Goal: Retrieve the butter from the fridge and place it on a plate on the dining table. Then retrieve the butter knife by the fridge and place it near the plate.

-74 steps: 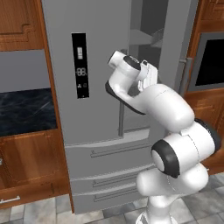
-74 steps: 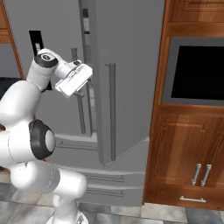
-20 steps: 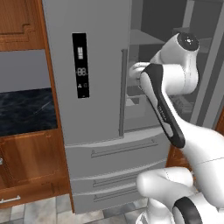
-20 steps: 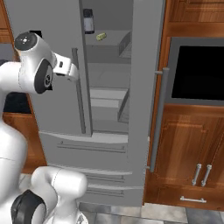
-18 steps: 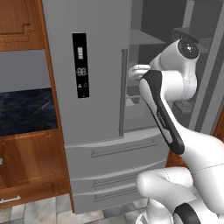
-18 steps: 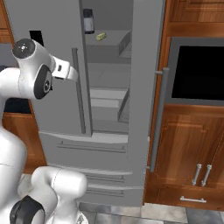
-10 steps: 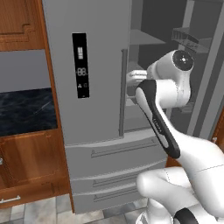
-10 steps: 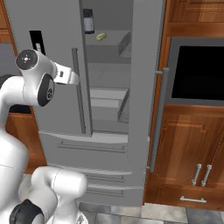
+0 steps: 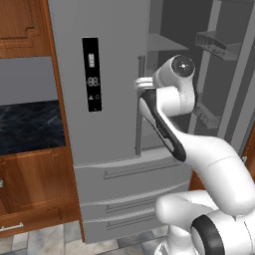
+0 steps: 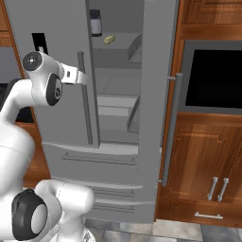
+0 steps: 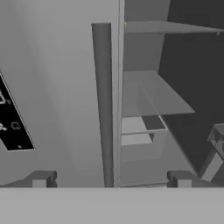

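Note:
The grey steel fridge [image 9: 114,60] stands with its right door [image 10: 158,94] swung open and its left door shut. The butter [image 10: 109,39], a small pale yellow stick, lies on an upper shelf inside. My gripper [image 10: 82,77] [image 9: 138,84] is open just in front of the left door's vertical bar handle [image 11: 103,105]. In the hand view the bar runs up between my spread fingertips [image 11: 41,179], and nothing is held. The plate, the dining table and the butter knife are out of view.
A dark jar [image 10: 95,21] stands on the top shelf left of the butter. A black wall oven [image 10: 212,78] and wooden cupboards [image 10: 203,165] flank the open door. A black counter [image 9: 30,124] lies left of the fridge. Wire bins [image 9: 216,45] hang inside the open door.
My hand has drawn a little left, from the open compartment's edge to the left door's handle, and my elbow has risen. The right door stays open and the jaws stay open.

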Robot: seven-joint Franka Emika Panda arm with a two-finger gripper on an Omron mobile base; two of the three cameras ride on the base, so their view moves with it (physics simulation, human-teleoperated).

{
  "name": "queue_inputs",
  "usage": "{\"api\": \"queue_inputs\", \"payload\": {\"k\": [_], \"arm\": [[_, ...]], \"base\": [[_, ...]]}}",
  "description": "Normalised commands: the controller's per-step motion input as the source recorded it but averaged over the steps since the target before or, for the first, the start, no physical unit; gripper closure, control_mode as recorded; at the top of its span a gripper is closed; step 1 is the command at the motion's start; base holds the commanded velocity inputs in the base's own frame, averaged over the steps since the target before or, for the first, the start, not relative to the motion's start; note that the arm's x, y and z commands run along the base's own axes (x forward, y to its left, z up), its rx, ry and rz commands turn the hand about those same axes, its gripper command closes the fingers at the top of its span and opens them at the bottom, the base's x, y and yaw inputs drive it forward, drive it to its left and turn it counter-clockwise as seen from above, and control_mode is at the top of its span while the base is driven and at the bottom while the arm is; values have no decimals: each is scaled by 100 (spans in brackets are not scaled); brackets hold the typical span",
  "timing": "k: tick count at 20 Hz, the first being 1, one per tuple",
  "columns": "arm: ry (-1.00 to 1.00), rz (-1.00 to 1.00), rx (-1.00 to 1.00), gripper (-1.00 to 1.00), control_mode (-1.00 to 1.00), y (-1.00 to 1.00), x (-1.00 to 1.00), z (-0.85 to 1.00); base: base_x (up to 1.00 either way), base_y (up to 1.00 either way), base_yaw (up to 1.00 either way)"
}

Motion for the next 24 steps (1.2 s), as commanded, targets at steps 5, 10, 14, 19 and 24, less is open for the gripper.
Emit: {"api": "queue_inputs", "payload": {"k": [5, 10, 14, 19, 24], "arm": [[0, -2, -5, -100, -100, 1, 67, -4], [0, 0, 0, -100, -100, 1, 59, -2], [0, -3, 0, -100, -100, 11, 56, 0], [0, -5, 0, -100, -100, 15, 55, 0], [0, -3, 0, -100, -100, 0, 47, -6]], "base": [[0, 0, 0], [0, 0, 0], [0, 0, 0], [0, 0, 0], [0, 0, 0]]}}
